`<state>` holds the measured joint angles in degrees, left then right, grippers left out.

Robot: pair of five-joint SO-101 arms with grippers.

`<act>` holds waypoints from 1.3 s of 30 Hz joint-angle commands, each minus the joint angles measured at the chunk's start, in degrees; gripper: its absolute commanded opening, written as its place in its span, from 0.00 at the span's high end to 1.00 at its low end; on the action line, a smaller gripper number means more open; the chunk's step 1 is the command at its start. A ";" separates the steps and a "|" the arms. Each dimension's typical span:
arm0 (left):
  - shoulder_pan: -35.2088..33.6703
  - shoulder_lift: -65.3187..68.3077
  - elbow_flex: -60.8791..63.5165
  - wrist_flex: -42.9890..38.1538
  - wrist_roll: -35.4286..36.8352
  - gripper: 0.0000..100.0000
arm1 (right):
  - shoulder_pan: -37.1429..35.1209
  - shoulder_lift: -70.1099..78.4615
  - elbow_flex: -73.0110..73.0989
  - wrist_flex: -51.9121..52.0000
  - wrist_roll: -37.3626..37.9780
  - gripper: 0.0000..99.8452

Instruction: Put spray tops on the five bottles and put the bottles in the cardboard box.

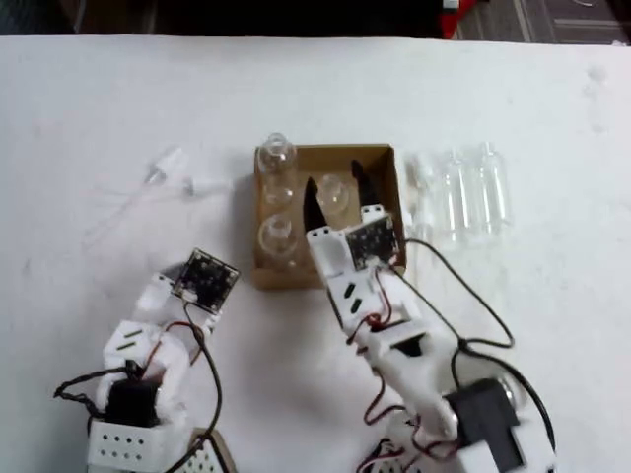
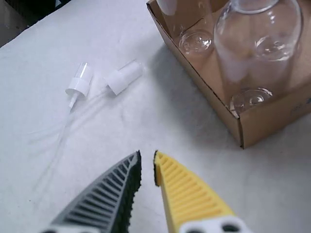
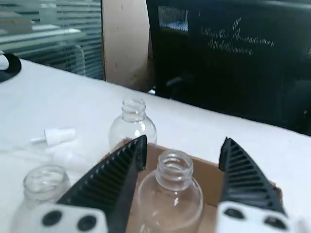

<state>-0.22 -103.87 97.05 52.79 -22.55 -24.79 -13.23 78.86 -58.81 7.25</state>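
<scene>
The cardboard box point(image 1: 386, 158) sits mid-table with three clear, capless bottles standing in it. My right gripper point(image 1: 335, 182) hangs open over the box, its black fingers on either side of the neck of one bottle point(image 3: 170, 189) without touching it. Two other bottles point(image 3: 132, 124) point(image 3: 43, 194) stand beside it in the box. Two white spray tops point(image 2: 79, 83) point(image 2: 124, 77) with thin tubes lie on the table left of the box. My left gripper point(image 2: 147, 162) is slightly open and empty, low over the table near the box point(image 2: 252, 121).
More clear bottles point(image 1: 463, 197) lie side by side on the table just right of the box. Cables trail from the right arm across the table near them. The white table extends wide behind the box and to the left.
</scene>
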 commanded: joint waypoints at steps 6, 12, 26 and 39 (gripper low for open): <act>0.31 -0.75 -0.09 0.35 -0.35 0.95 | -0.22 -8.57 -3.87 20.09 0.35 0.78; 0.31 -0.75 -0.09 0.35 -0.35 0.95 | -0.22 -8.92 -3.69 20.09 0.35 0.78; 0.31 -0.75 -0.09 0.35 -0.35 0.95 | -0.13 -9.27 -3.69 20.09 0.70 0.98; 0.31 -0.75 -0.09 0.35 -0.35 0.95 | -0.13 -8.75 -4.04 16.04 0.44 0.98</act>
<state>-0.22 -103.87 97.05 52.79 -22.55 -24.53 -20.88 77.10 -39.74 7.25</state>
